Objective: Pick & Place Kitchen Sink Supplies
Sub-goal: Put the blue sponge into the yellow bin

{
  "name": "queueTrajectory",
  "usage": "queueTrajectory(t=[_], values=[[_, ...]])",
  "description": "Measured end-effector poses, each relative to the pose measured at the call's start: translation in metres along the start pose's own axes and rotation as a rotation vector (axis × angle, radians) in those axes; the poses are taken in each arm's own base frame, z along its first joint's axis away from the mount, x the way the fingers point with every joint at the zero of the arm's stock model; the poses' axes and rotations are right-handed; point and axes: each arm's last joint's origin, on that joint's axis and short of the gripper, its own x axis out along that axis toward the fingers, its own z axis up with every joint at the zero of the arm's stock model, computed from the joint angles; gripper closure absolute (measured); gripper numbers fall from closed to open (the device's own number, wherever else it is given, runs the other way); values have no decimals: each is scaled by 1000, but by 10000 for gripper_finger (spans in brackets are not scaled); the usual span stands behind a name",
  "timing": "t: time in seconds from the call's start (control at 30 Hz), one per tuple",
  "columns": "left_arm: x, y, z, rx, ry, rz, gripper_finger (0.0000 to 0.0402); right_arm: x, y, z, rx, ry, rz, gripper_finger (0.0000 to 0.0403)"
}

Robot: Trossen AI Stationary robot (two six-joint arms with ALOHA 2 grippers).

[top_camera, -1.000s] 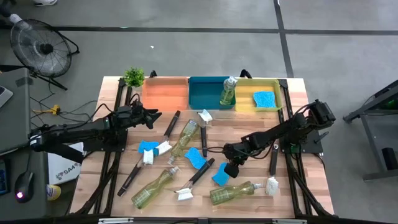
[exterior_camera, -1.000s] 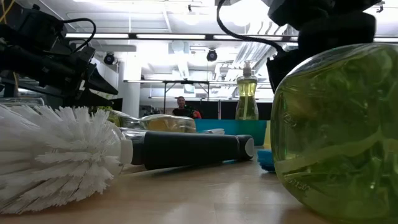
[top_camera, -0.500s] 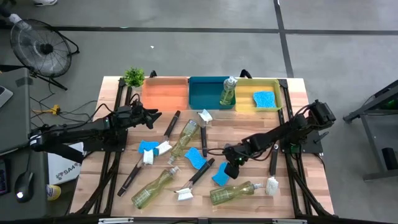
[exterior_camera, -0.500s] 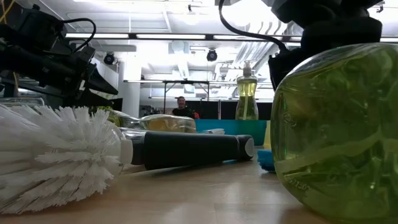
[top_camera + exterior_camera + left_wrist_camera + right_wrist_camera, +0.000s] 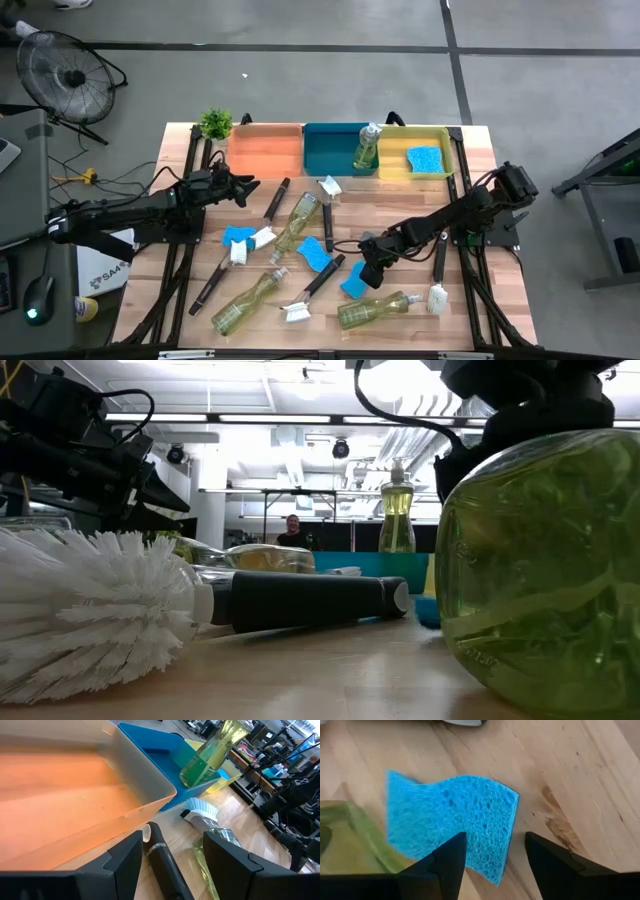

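**Three bins at the far edge, supplies strewn across the table**

Three bins stand in a row along the far edge. The orange bin (image 5: 265, 148) shows only its bare floor. The teal bin (image 5: 330, 146) holds an upright soap bottle (image 5: 367, 147) at its right end. The yellow bin (image 5: 440, 140) holds a blue sponge (image 5: 425, 159) lying flat.

The right gripper (image 5: 368, 268) is over a second sponge (image 5: 451, 825) that lies flat on the wood near the front, just beside a fallen bottle (image 5: 374, 309) whose long axis runs left to right. The fingers stand apart and the sponge's edge shows in the gap between them, but the views do not settle whether they pinch it.

The left gripper (image 5: 243, 187) hangs beside the orange bin, fingers parted, holding nothing. Just ahead of it a black brush handle (image 5: 167, 865) lies on the table, its long axis running diagonally toward the bins
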Motion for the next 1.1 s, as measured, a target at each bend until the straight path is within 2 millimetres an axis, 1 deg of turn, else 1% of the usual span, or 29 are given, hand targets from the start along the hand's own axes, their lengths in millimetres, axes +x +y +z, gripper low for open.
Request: queueTrajectory(t=[0.13, 0.27, 0.4, 0.5, 0.83, 1.03, 1.1], values=[[0, 0, 0, 0, 0, 0, 197, 8, 0, 1, 4, 11, 17, 206], [0, 0, 0, 0, 0, 0, 197, 9, 0, 1, 25, 0, 10, 207], [0, 0, 0, 0, 0, -1, 197, 9, -1, 1, 28, 8, 0, 221], [0, 0, 0, 0, 1, 0, 197, 10, -2, 0, 31, 14, -14, 243], [0, 0, 0, 0, 0, 0, 197, 10, -4, -1, 58, 16, -32, 332], [0, 0, 0, 0, 0, 0, 197, 10, -6, 2, 67, 27, -22, 386], [0, 0, 0, 0, 0, 0, 197, 10, -7, 3, 71, 36, -13, 397]])
